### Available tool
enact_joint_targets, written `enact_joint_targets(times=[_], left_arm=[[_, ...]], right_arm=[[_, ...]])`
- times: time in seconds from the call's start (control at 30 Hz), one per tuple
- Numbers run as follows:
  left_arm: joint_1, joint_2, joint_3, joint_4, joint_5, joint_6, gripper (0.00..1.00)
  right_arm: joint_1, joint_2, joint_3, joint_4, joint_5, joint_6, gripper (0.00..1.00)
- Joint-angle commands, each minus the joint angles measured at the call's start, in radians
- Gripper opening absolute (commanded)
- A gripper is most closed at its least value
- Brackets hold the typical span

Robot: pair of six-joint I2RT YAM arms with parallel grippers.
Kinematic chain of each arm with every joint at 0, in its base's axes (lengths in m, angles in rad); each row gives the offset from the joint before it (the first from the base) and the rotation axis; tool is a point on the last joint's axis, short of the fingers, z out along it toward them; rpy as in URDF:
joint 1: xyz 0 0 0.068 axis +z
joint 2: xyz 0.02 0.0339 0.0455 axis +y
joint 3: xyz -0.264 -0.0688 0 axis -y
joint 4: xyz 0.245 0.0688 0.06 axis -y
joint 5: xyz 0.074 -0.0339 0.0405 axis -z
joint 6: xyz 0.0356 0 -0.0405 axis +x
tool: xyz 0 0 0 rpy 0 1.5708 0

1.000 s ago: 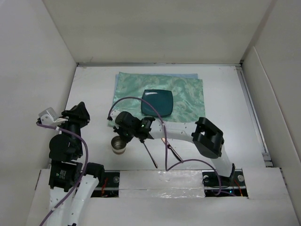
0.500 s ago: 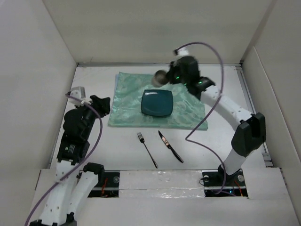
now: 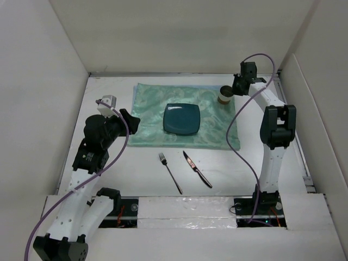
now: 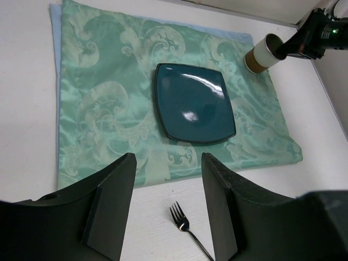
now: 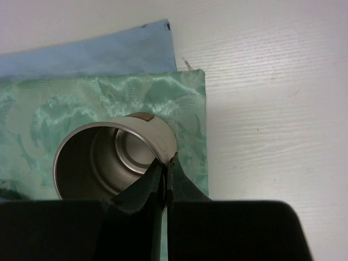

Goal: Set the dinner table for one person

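**A cup pinched at the far corner**

The fork and knife lie nearest on the dinner table. The left gripper hangs spread wide by the placemat; plate mid-mat. Farthest, the right gripper clamps the cup's rim.

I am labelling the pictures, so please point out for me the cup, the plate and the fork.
cup (image 3: 224,99): top view, its brown side.
plate (image 4: 194,103): left wrist view, the middle of its face.
fork (image 3: 173,177): top view, the middle of its handle.

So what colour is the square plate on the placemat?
Dark glossy teal; the plate shows best in the left wrist view.
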Motion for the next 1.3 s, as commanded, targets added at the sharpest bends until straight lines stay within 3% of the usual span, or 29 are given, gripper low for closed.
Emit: enact_joint_targets(times=[0.0, 0.37, 0.57, 0.63, 0.67, 0.73, 0.83, 0.97, 1.0, 1.07, 1.1, 1.17, 1.2, 1.27], left_arm=[[0.003, -0.015, 0.041, 0.033, 0.021, 0.015, 0.49], [0.003, -0.01, 0.042, 0.03, 0.015, 0.014, 0.49], [0.003, -0.006, 0.041, 0.029, 0.014, 0.012, 0.49], [0.003, -0.006, 0.041, 0.032, 0.011, 0.012, 0.49], [0.003, -0.001, 0.041, 0.029, 0.009, 0.012, 0.49], [0.003, 0.0, 0.042, 0.03, 0.017, 0.012, 0.49], [0.003, -0.004, 0.041, 0.03, 0.009, 0.011, 0.49], [0.003, -0.012, 0.041, 0.032, 0.017, 0.009, 0.48], [0.003, -0.011, 0.041, 0.033, 0.02, 0.008, 0.38], [0.003, -0.015, 0.041, 0.033, 0.026, 0.008, 0.27], [0.003, -0.018, 0.042, 0.03, 0.032, 0.009, 0.16], [0.003, -0.032, 0.044, 0.033, 0.035, 0.008, 0.07], [0.003, -0.046, 0.042, 0.035, 0.015, 0.006, 0.0], [0.003, -0.053, 0.042, 0.033, 0.003, 0.002, 0.0]], right_arm=[[-0.01, -0.01, 0.12, -0.035, -0.026, -0.024, 0.0], [-0.021, 0.093, 0.198, -0.078, -0.046, -0.02, 0.0], [-0.01, 0.075, 0.163, -0.049, -0.045, -0.011, 0.05], [-0.01, 0.058, 0.158, -0.046, -0.035, -0.011, 0.22], [-0.01, 0.05, 0.156, -0.04, -0.04, -0.011, 0.35], [-0.01, 0.009, 0.152, -0.03, -0.064, -0.008, 0.48], [-0.01, -0.069, 0.115, 0.02, -0.09, -0.004, 0.58], [-0.01, -0.215, 0.039, 0.051, -0.13, 0.01, 0.6], [0.007, -0.3, -0.003, 0.063, -0.131, 0.01, 0.54], [0.038, -0.412, -0.133, 0.164, -0.138, 0.016, 0.29], [0.088, -0.547, -0.319, 0.214, -0.15, 0.018, 0.01], [0.162, -0.681, -0.522, 0.364, -0.195, 0.018, 0.0], [0.264, -0.806, -0.717, 0.459, -0.219, 0.006, 0.0], [0.384, -0.914, -0.88, 0.468, -0.183, 0.001, 0.0]])
